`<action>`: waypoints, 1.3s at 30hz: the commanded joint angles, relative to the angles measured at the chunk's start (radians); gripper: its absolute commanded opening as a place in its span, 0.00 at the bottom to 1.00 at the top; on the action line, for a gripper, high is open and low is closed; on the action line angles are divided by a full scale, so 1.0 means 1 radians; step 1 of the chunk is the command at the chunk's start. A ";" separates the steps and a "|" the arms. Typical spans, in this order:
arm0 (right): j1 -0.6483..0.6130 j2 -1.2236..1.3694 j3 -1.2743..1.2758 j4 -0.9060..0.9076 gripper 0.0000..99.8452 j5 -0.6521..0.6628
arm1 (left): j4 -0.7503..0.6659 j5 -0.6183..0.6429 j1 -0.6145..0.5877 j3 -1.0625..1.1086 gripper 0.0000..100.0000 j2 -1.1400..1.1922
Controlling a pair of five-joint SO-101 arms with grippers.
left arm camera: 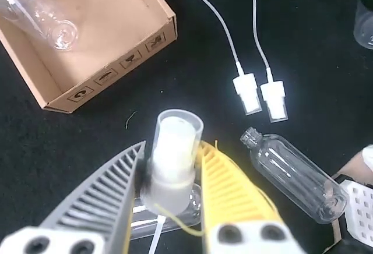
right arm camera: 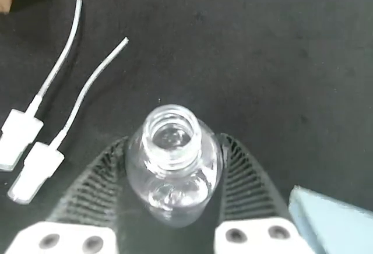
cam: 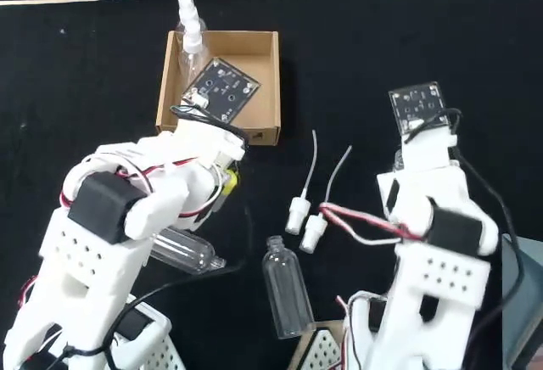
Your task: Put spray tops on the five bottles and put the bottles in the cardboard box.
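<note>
Left claw (left arm camera: 172,163): closed on a spray top (left arm camera: 176,131), gripped at the collar between one grey and one yellow finger, with the clear cap uppermost and the dip tube hanging below the fingers. Right claw (right arm camera: 175,144): closed round an upright open bottle (right arm camera: 173,169), with the neck standing clear above the fingers.

Risks. The dip tube is thin and bendy. If it meets the neck rim off-centre, it will probably buckle rather than enter. The bottle is round, smooth, clear plastic, so it may turn or tip in the right claw when the top is pressed or twisted on. The slick cap could also slide in the left claw.

Other items. Two spare spray tops (left arm camera: 246,91) lie side by side beyond the left claw, white heads nearest it. An uncapped bottle (left arm camera: 294,175) lies flat just beside the yellow finger, and a second loose bottle (cam: 182,251) lies beneath that claw. The cardboard box (left arm camera: 116,62), matt brown and stiff-walled, sits ahead of the left claw and holds two finished bottles (left arm camera: 41,18)
</note>
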 commanded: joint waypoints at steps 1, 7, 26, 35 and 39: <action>-0.020 -0.119 -0.065 0.006 0.01 -0.008 | -0.025 0.008 -0.001 -0.031 0.03 -0.086; -0.144 -0.188 -0.039 0.017 0.01 -0.009 | -0.155 0.061 -0.008 0.130 0.03 -0.250; -0.522 -0.189 -0.039 -0.091 0.01 -0.114 | -0.315 0.132 -0.171 0.240 0.03 -0.384; -0.661 -0.186 0.024 -0.215 0.01 -0.133 | -0.436 0.233 -0.282 0.308 0.03 -0.384; -0.701 -0.186 0.107 -0.299 0.01 -0.133 | -0.483 0.288 -0.321 0.337 0.03 -0.385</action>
